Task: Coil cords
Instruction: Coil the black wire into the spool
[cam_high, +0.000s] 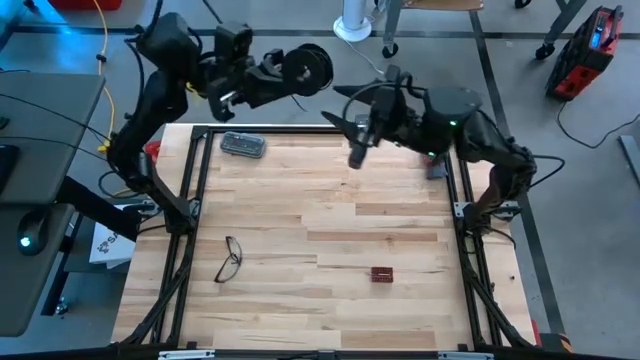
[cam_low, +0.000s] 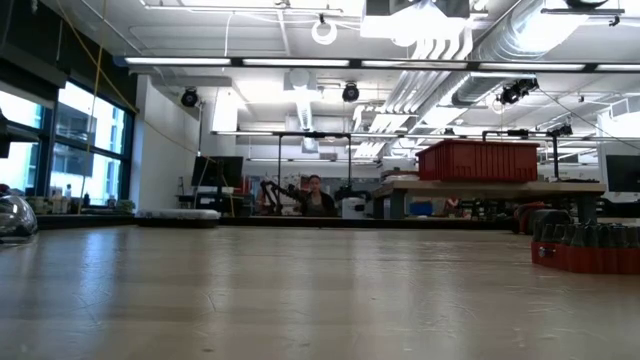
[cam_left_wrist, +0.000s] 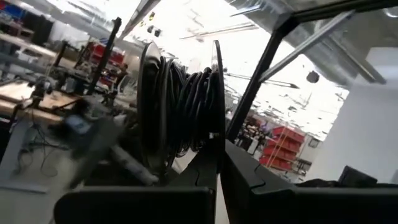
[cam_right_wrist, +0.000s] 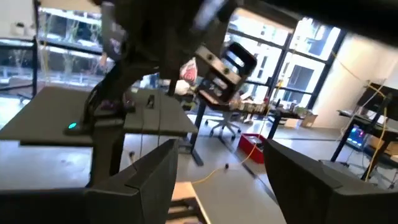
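The cords are a thin dark wire wound on a small round black reel (cam_high: 308, 68), held high over the table's far edge. In the left wrist view the wire (cam_left_wrist: 186, 106) lies in coils between the reel's two flanges. My left gripper (cam_high: 288, 78) is shut on the reel. My right gripper (cam_high: 343, 138) hovers just right of the reel, above the far edge, open with nothing between its fingers (cam_right_wrist: 217, 180). A short loose end of wire shows beneath the reel. My left gripper pinches the rim of one of the reel's flanges (cam_left_wrist: 216, 134) between its two fingers. The fingers come roughly level from the table's left. The reel is lifted clear of the table, and its wound wire stands beside the fingers.
Black-framed eyeglasses (cam_high: 229, 258) lie near the table's left edge. A small red-brown block (cam_high: 381, 274) lies toward the near right, and a grey case (cam_high: 243, 145) at the far left. A yellow cable (cam_high: 103, 60) hangs beyond the left arm.
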